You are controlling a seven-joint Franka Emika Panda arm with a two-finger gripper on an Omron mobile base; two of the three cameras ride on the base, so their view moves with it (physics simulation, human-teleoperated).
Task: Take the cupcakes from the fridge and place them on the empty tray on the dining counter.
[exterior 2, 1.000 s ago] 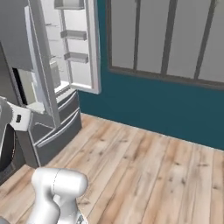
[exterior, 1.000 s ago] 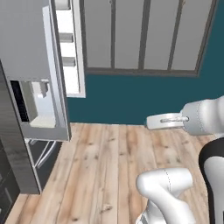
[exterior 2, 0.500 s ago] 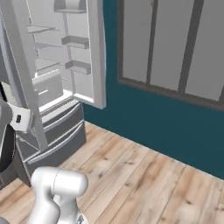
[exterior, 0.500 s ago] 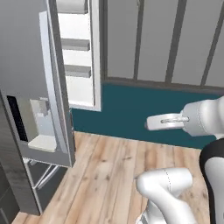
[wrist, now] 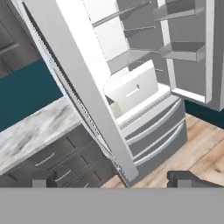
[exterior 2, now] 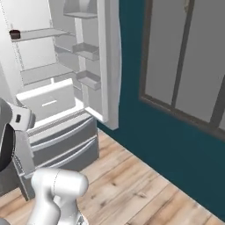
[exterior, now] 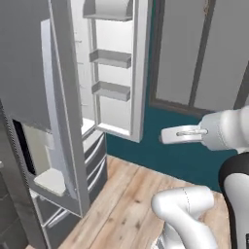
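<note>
The fridge (exterior: 63, 112) stands with both upper doors swung open, and its white interior (exterior 2: 44, 70) shows. One small dark cupcake (exterior 2: 15, 34) sits at the left end of an upper shelf. My gripper (wrist: 113, 181) is open, its two dark fingertips (wrist: 183, 177) wide apart with nothing between them. It is well short of the fridge and faces the lower shelves and a white crisper drawer (wrist: 133, 89). In the left base view the hand (exterior: 181, 135) reaches left in mid-air, to the right of the open right door. The empty tray and the dining counter are out of view.
The left fridge door (wrist: 74, 83) juts toward me edge-on, with the dispenser recess (exterior: 46, 165) on its face. Two grey bottom drawers (exterior 2: 66, 140) are shut. A marble counter over dark drawers (wrist: 35, 131) adjoins the fridge. A teal wall with grey panels (exterior 2: 184, 79) lies to the right, above wooden floor (exterior 2: 145, 189).
Both base views have shifted. The fridge looms larger and nearer, so the base has driven toward it. The arm keeps the same pose and the gripper stays open.
</note>
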